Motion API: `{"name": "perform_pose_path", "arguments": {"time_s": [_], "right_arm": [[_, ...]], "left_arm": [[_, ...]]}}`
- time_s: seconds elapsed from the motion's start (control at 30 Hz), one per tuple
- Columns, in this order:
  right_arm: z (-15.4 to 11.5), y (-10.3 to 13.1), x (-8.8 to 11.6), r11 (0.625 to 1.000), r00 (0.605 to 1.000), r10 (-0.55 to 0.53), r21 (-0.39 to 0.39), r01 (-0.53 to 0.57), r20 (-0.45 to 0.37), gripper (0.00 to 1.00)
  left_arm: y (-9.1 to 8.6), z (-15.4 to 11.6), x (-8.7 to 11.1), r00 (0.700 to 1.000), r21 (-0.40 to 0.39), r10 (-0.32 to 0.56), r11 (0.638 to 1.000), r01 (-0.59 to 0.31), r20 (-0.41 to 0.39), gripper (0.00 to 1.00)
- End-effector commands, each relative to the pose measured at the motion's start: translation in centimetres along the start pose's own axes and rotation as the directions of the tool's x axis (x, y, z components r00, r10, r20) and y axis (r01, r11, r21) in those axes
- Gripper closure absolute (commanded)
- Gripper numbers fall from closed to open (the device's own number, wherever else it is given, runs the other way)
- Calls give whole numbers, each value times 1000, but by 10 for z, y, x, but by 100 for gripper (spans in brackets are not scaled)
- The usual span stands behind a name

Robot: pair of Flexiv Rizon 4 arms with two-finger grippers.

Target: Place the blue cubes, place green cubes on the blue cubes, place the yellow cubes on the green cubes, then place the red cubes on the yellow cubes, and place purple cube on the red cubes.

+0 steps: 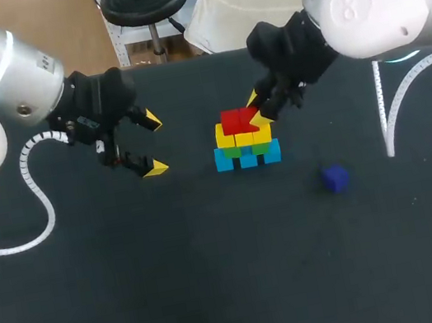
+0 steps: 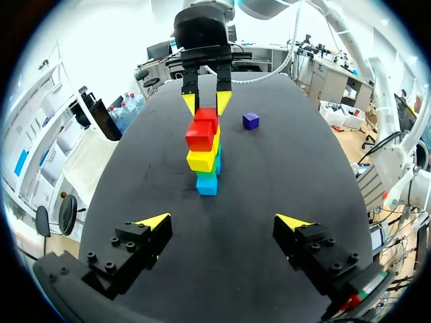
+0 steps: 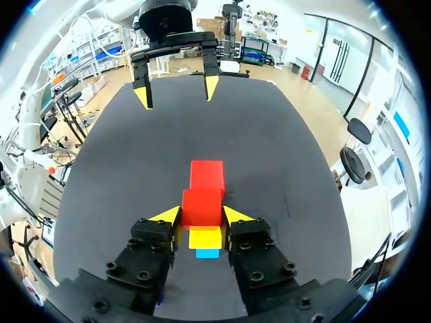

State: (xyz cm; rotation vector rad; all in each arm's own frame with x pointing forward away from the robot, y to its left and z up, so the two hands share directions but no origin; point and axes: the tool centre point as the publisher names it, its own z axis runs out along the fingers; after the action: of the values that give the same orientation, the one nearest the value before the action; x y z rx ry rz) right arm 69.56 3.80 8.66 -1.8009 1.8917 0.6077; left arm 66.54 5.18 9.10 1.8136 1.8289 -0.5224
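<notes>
At the middle of the black table (image 1: 220,278), reading the head view as a clock face with twelve at the far edge, we logged the following.

Item 1, stack (image 1: 244,141): four tiers, standing upright. We found a base row of blue cubes (image 1: 247,158), then green cubes (image 1: 235,151), then yellow cubes (image 1: 230,135), with reds on top. Its long axis ran from nine to three o'clock. In both wrist views we saw it end-on, as a row running from one gripper toward the other.

Item 2, red cube (image 3: 202,205): on the yellow tier at the three o'clock end, lying flat and square to that tier. A second red cube (image 3: 207,176) sat against it on the nine o'clock side. The pair's long axis followed that of the stack.

Item 3, purple cube (image 1: 335,178): alone on the table at four o'clock of the stack, well apart from it.

Item 4, right gripper (image 1: 256,110): the arm entered from two o'clock, with the wrist angled down over the stack's three o'clock end. We noted its jaws closed on the red cube, one yellow tip against each side face.

Item 5, left gripper (image 1: 153,144): the arm entered from ten o'clock. The gripper hung at nine o'clock of the stack, near it but apart, with its fingers pointing toward three o'clock. Its jaws stood wide apart and held nothing.
</notes>
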Motion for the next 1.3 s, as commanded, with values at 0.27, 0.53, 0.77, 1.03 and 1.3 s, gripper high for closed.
{"name": "perform_pose_path", "arguments": {"time_s": [0.27, 0.53, 0.77, 1.03, 1.3], "right_arm": [[1, -2, 1, 1000, 1000, 3, -5, -3, 2, 71], [1, -2, 1, 1000, 1000, 3, -6, -3, 3, 63], [2, -3, 1, 1000, 1000, 7, -7, -7, 5, 58], [3, -4, 1, 1000, 1000, 8, -8, -8, 4, 53], [4, -5, 1, 1000, 1000, 1, -12, -1, 7, 56]], "left_arm": [[0, 0, 1, 1000, 1, 2, 1000, -2, 2, 0], [0, 0, 1, 1000, 1, 2, 1000, -2, 2, 0], [0, 0, 1, 1000, 1, 2, 1000, -2, 2, 0], [0, 0, 1, 1000, 1, 2, 1000, -2, 2, 0], [0, 0, 1, 1000, 1, 2, 1000, -2, 2, 0]]}}
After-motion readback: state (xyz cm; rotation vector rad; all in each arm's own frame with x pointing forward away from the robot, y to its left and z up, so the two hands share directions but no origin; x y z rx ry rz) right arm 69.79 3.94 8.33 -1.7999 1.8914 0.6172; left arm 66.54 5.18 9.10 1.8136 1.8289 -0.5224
